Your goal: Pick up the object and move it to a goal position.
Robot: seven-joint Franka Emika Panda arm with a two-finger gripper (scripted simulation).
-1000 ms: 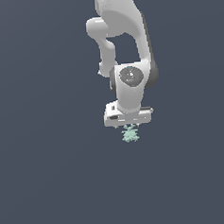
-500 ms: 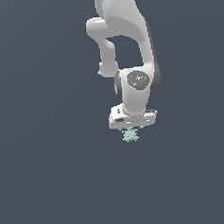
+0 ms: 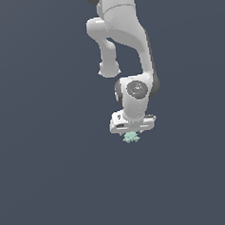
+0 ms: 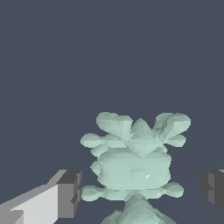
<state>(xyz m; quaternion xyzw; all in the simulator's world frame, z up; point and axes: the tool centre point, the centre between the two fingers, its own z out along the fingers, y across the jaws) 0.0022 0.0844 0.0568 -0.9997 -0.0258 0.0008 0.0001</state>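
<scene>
Worktop (image 3: 48, 185) spreads dark and plain to every edge, with the white arm (image 3: 126, 42) reaching down near its middle. Below the wrist, the fingers (image 4: 70, 192) stand open, one on each side of the mint-green lump (image 4: 133, 168), clear gaps between, not touching it.

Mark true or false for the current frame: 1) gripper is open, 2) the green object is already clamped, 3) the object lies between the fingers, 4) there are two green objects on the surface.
1) True. The gripper is open, its fingers spread wide.
2) False. In the wrist view, gaps show between both pads and the mint-green object; nothing touches it.
3) True. The object sits between the two fingers, and below the gripper in the exterior view.
4) False. Only one object is visible.
</scene>
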